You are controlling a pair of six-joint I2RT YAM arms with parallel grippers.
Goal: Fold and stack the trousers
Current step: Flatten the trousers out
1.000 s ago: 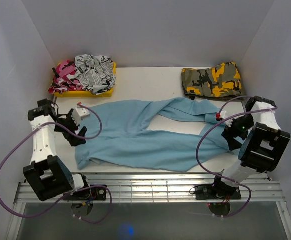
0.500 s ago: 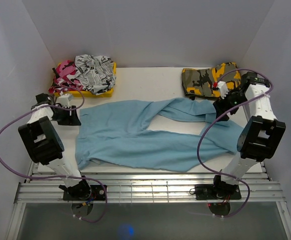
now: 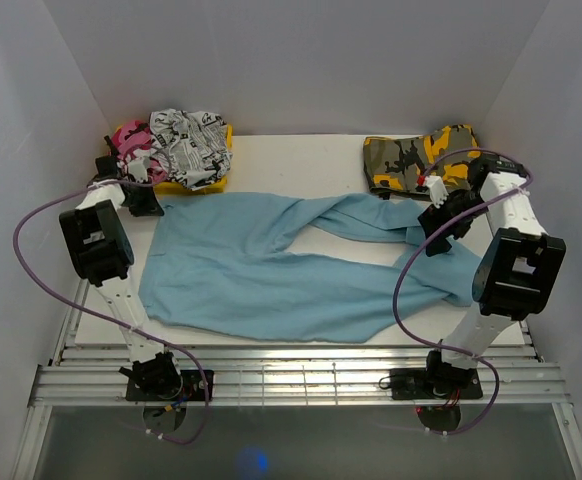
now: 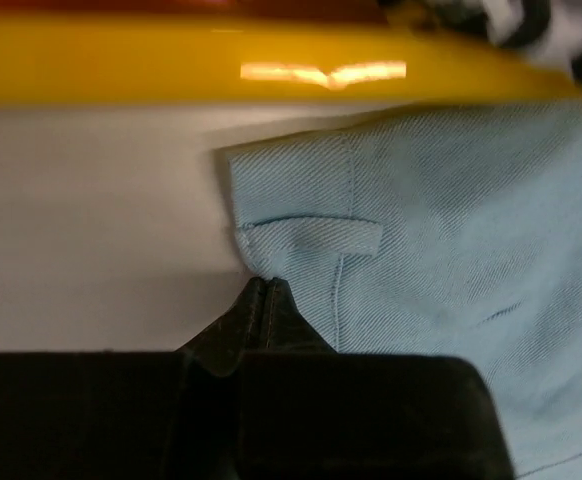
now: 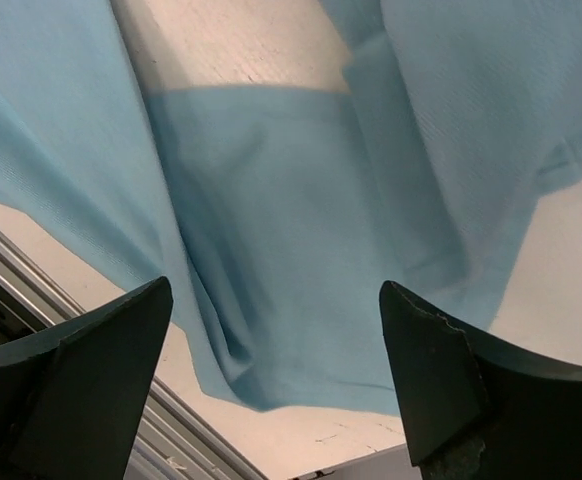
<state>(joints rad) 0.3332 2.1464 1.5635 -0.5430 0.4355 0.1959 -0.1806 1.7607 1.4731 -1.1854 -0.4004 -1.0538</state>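
Left hand: the left hand (image 4: 263,290) is sitting at the far left of the worktop (image 3: 301,160), just in front of the yellow tray (image 4: 171,60). Its two fingers are pressing together, and they seem to be pinching the edge of the waistband (image 4: 301,200), just under a belt loop (image 4: 311,232).
Direction from the left hand: the cloth is spreading away from this hand to the right and toward the near edge.
Where the trousers are: the trousers (image 3: 261,280) are lying flat on the worktop, filling the middle of it from side to side.
Long axis: it is running left to right, with the waist at the left and the two legs (image 3: 371,222) reaching to the right. The legs are parting a little, so a strip of bare worktop is showing between them.
Right hand: the right hand (image 5: 266,380) is hanging above the leg ends with its fingers wide apart, holding nothing. The cloth is lying directly below it.
Nearer arm: each arm is standing at its own end, left at the waist and right at the leg ends, so the fold is probably needing both.
Look of the trousers: plain light blue, soft and thin, with shallow wrinkles. The far leg is bunching into folds near the right hand.
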